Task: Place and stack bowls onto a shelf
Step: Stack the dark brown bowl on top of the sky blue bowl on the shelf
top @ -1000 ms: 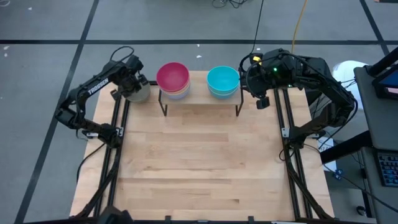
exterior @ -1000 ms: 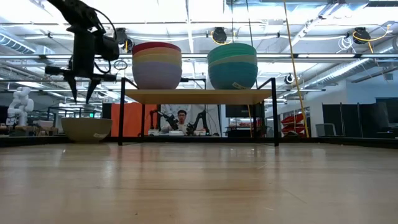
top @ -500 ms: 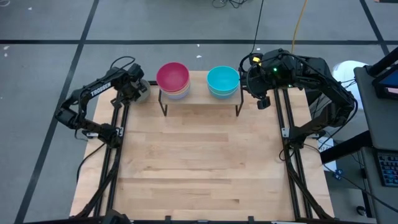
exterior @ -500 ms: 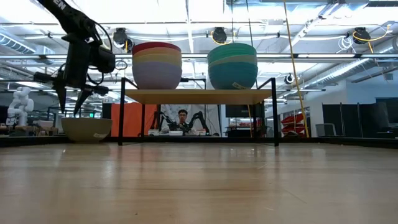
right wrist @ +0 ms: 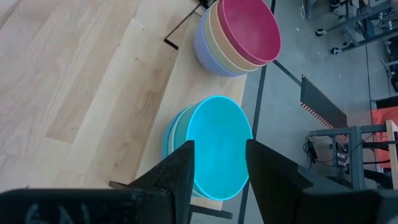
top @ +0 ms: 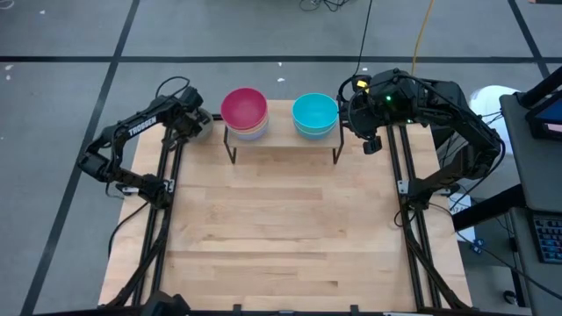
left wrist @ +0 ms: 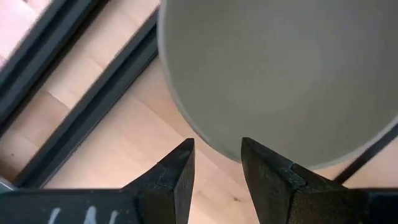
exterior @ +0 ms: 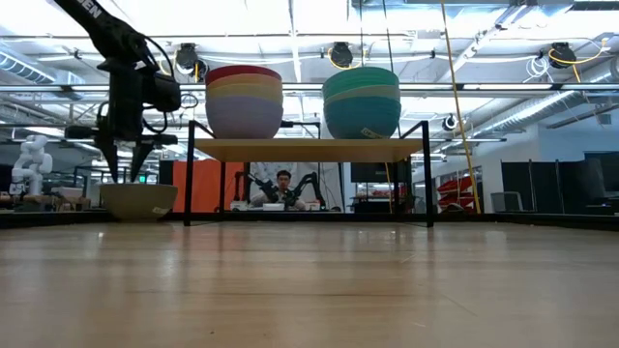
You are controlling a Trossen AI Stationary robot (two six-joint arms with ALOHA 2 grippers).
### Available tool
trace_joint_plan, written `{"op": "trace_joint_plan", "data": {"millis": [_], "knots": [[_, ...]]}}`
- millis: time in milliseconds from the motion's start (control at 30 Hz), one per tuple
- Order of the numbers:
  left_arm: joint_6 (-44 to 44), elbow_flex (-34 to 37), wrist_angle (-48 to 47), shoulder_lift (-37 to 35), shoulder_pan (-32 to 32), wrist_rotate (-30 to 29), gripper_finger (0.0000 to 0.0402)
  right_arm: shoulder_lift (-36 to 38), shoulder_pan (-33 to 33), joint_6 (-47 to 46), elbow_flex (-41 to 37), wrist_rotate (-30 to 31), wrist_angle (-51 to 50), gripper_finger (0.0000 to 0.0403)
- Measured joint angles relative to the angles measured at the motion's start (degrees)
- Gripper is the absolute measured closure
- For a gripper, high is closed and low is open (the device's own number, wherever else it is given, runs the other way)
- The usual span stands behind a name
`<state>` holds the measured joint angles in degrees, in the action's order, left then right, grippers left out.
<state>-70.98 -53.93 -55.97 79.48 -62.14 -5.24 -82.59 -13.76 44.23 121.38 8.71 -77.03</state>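
Observation:
An olive-grey bowl (exterior: 138, 201) (left wrist: 280, 74) stands on its base at the table's far left corner, left of the shelf (exterior: 309, 149) (top: 281, 142). My left gripper (exterior: 124, 176) (left wrist: 216, 168) (top: 193, 125) hangs open just above the bowl's rim, pointing down, one finger over the inside and one outside, clear of it. On the shelf stand two stacks of bowls, one topped magenta (top: 244, 109) (right wrist: 245, 31), one topped cyan (top: 314, 111) (right wrist: 217, 143). My right gripper (right wrist: 216, 168) (top: 370, 140) waits open, raised beside the shelf's right end.
The wooden table (top: 281, 228) stretches bare from the shelf to the near edge. Dark frame rails (top: 167, 202) (top: 406, 202) run along its left and right sides. Beyond the far edge the low view shows a person (exterior: 282, 184) seated in the room.
My left gripper has come down over the olive-grey bowl, swinging a little toward the table's left edge and tilting, then back upright above the rim. Its fingers have stayed open. The bowl and both stacks have kept their places.

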Motion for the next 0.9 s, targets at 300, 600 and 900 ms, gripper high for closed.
{"op": "trace_joint_plan", "data": {"millis": [300, 600, 900], "knots": [[-0.22, 0.0, 0.14, 0.0, -0.95, 0.72, 0.0263, 0.0, 0.0, 0.0, 0.0, 0.0, -0.01, 0.0266], [0.1, 0.0, 0.12, 0.0, -0.95, 0.36, 0.0263, 0.0, 0.0, 0.0, 0.0, 0.0, 0.01, 0.0266], [0.33, 0.0, 0.05, 0.0, -0.95, 0.24, 0.0264, 0.0, 0.0, 0.2, 0.02, 0.0, 0.01, 0.0266]]}}
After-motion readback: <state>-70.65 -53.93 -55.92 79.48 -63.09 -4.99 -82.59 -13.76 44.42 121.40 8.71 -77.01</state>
